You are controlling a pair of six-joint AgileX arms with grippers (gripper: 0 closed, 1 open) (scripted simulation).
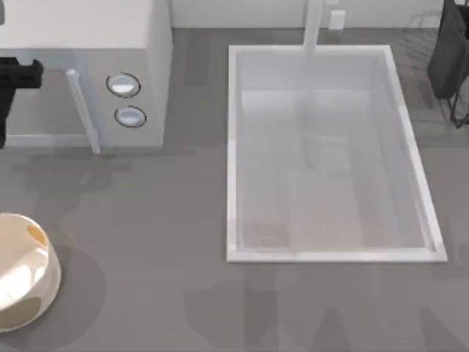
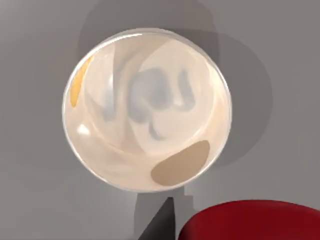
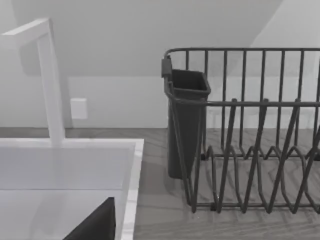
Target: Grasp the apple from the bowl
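Note:
The bowl [image 1: 29, 282] is cream-white and glossy, and it stands at the table's front left. An orange-yellow patch marks its inner wall. From straight above in the left wrist view, the bowl [image 2: 125, 150] has nothing inside. The apple [image 2: 255, 220], deep red and glossy, fills the near edge of that view, lifted out and close to the camera. My left gripper [image 2: 200, 232] is shut on it, and one dark fingertip [image 2: 161, 222] shows beside the fruit. A dark finger [image 3: 95, 225] of my right gripper hangs over the sink's corner.
A white sink [image 1: 233, 147] with a tall faucet [image 1: 314, 29] takes up the middle and right. A white box with two round knobs [image 1: 123, 85] stands at the back left, with a black shape [image 1: 15, 73] beside it. A dark wire dish rack [image 3: 240, 130] sits at the far right.

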